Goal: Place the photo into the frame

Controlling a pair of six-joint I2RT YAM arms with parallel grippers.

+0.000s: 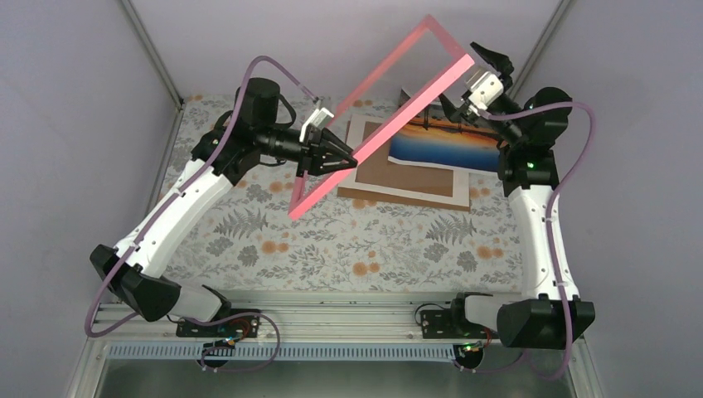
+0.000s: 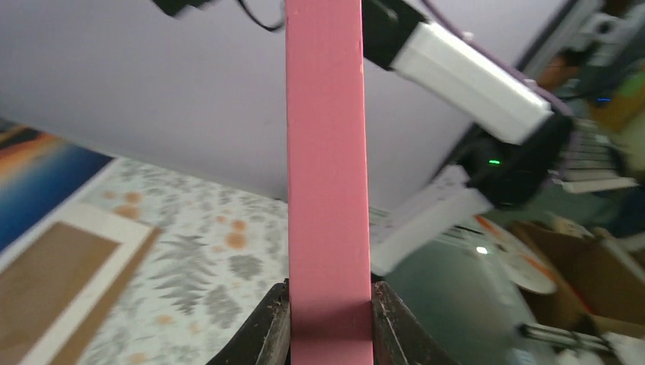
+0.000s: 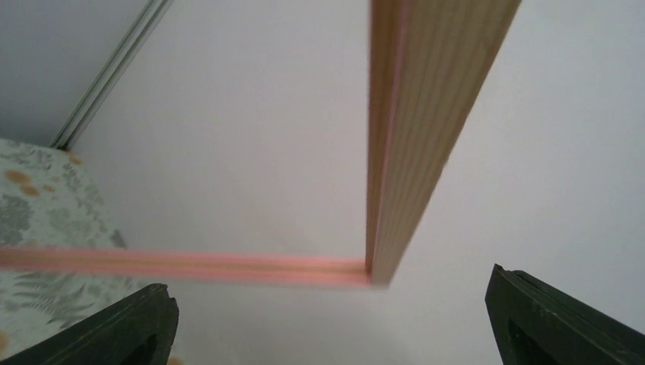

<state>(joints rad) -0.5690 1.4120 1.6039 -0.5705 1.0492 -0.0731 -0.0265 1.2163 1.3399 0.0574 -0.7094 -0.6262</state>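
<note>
While pinching pink frame in left gripper only, upper-right right gripper wide apart, empty: risks swivel, drop onto sunset photo.

No legible text, labels or numbers.

frame: thin pink rectangle with a see-through middle and bare wood grain on an inner face; it was raised off the table and steeply tilted, one corner low near centre, the opposite end high at far right.
photo: orange sunset over blue water; it lay flat, picture side up, far right.
</note>
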